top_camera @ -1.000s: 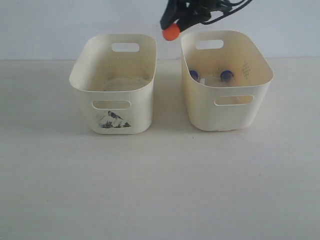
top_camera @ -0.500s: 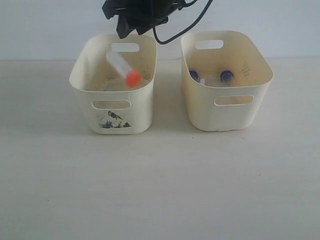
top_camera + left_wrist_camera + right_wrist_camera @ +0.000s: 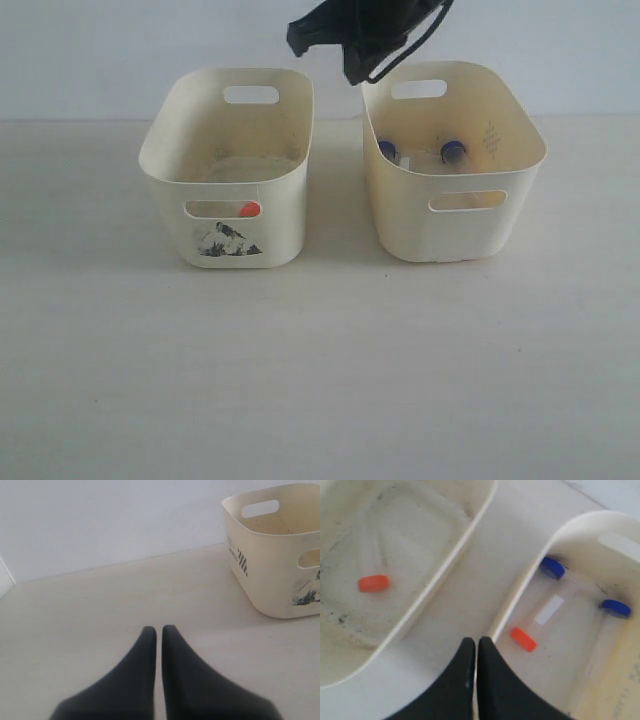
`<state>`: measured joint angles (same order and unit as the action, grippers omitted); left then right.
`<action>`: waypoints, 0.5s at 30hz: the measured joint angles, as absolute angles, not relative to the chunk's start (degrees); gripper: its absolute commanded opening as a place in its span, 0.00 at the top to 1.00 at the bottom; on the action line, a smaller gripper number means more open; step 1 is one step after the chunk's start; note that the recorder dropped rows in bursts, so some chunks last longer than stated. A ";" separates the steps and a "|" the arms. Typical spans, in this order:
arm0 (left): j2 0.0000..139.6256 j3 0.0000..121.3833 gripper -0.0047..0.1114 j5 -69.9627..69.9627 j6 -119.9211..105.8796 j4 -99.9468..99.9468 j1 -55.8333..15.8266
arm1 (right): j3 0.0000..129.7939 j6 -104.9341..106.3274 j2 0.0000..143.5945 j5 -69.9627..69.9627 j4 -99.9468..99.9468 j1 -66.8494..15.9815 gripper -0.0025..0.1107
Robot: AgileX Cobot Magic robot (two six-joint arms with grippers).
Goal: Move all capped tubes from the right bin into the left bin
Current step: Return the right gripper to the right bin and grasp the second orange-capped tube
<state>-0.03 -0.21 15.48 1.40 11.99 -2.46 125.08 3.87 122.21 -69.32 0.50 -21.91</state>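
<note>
The right pincer [image 3: 476, 645] is clenched, its two black fingers pressed flat together with nothing between them. It hangs above the strip of desk [image 3: 465, 580] that runs between the two bins, close to the rim of the right bin [image 3: 585, 522].

Inside that yellowish bin lie three tubes. An orange-capped tube [image 3: 523, 639] is nearest the pincer, a blue-capped tube [image 3: 552, 567] lies beyond it by the wall, and a second blue-capped tube [image 3: 616, 608] lies further across the floor.

On the other side of the strip, the left bin [image 3: 420, 535] holds one tube with an orange cap [image 3: 373, 583], lying flat on the floor. In the exterior view this cap shows through the front slot [image 3: 222, 209], just above the black-and-white picture [image 3: 225, 240].

The left pincer [image 3: 155, 630] is also clenched and empty, with only a thin slit between its fingers. It hovers over bare desk, well apart from the left bin, which stands off to one side. A pale wall [image 3: 100, 520] rises behind the desk.
</note>
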 measured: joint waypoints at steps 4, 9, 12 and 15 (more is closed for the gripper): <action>-0.03 -0.21 0.92 15.48 1.40 11.99 -2.46 | 125.08 -0.84 122.21 -69.75 1.23 -17.03 0.97; -0.03 -0.21 0.92 15.48 1.40 11.99 -2.46 | 125.08 -8.26 122.95 -69.86 2.48 -13.22 0.97; -0.03 -0.21 0.92 15.48 1.40 11.99 -2.46 | 125.08 -10.36 124.59 -69.86 3.00 -13.05 0.97; -0.03 -0.21 0.92 15.48 1.40 11.99 -2.46 | 125.08 -13.07 127.03 -69.86 3.00 -13.05 0.97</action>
<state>-0.03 -0.21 15.48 1.40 11.99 -2.46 125.08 -13.07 127.03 -69.86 3.00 -13.05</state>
